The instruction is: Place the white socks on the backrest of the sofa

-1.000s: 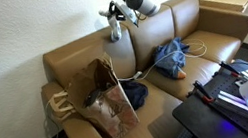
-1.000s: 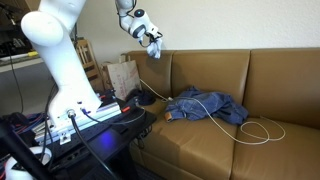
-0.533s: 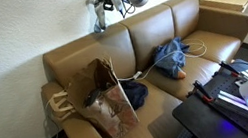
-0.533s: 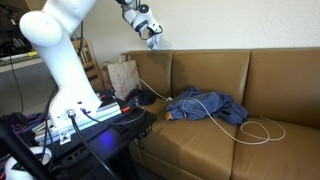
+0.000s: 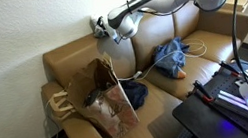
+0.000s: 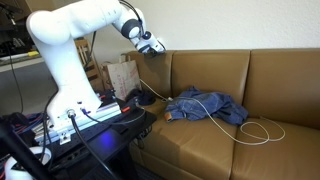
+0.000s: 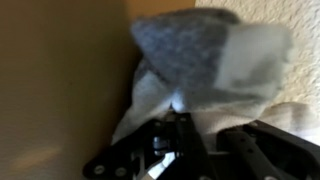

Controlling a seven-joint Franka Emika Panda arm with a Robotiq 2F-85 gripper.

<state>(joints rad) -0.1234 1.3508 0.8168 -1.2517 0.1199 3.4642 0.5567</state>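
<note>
The white socks (image 7: 200,70), white with a grey toe, fill the wrist view and rest against the brown sofa backrest (image 7: 60,80) and the white wall. My gripper (image 7: 215,140) is shut on their lower end. In both exterior views the gripper (image 5: 107,26) (image 6: 152,46) sits at the top edge of the sofa backrest (image 5: 80,48) (image 6: 200,62), at the end near the paper bag. A bit of white sock (image 5: 96,25) shows beside it. How much of the socks rests on the backrest is hidden.
A brown paper bag (image 5: 98,96) stands on the end seat. Blue jeans (image 5: 173,59) (image 6: 205,104) and a white cable (image 6: 255,128) lie on the sofa seat. A dark cloth (image 5: 137,95) lies by the bag. Equipment with cables (image 6: 80,125) stands in front.
The gripper has come down with the socks from above the sofa to the top edge of the backrest, and the arm now reaches across lower.
</note>
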